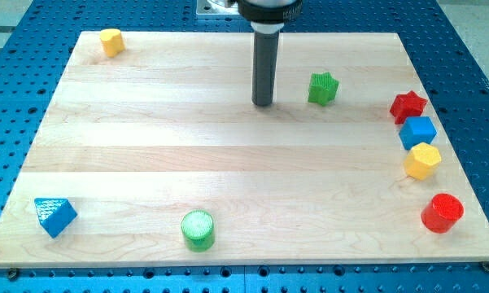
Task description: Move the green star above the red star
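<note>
My tip is set on the wooden board, touching no block; nothing is held, since the dark, smooth, straight rod ends plainly and has no jaws to open or close. The green star is found near it on the view's right, apart from it by a clear strip of wood. Further to the view's right, near the board's edge, the red star is seen, with a blue cube touching it just below, then a yellow hexagonal block, then a red cylinder.

Eight blocks are counted (two red, two green, two blue, two yellow). A green cylinder and a blue triangular block are placed near the view's bottom, and a small yellow block at the top left corner. The blocks' surfaces appear finely ribbed; the board is pale, grained wood, laid on a blue perforated table.
</note>
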Robot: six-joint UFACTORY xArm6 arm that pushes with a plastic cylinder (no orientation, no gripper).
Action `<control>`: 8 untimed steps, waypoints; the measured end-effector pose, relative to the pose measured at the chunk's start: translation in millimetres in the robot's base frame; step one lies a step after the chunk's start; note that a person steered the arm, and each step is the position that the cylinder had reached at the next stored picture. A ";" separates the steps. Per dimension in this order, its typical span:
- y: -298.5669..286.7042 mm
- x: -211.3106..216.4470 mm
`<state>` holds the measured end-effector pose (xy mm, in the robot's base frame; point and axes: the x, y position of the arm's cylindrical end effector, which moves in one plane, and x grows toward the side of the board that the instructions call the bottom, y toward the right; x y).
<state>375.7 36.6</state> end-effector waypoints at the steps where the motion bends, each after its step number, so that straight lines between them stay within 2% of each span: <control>1: 30.4 -15.1; 3: 132.3 -33.9; 4: 123.3 -27.1; 5: 130.4 1.9; 7: 164.7 -14.4; 8: 138.7 -16.9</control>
<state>358.8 175.3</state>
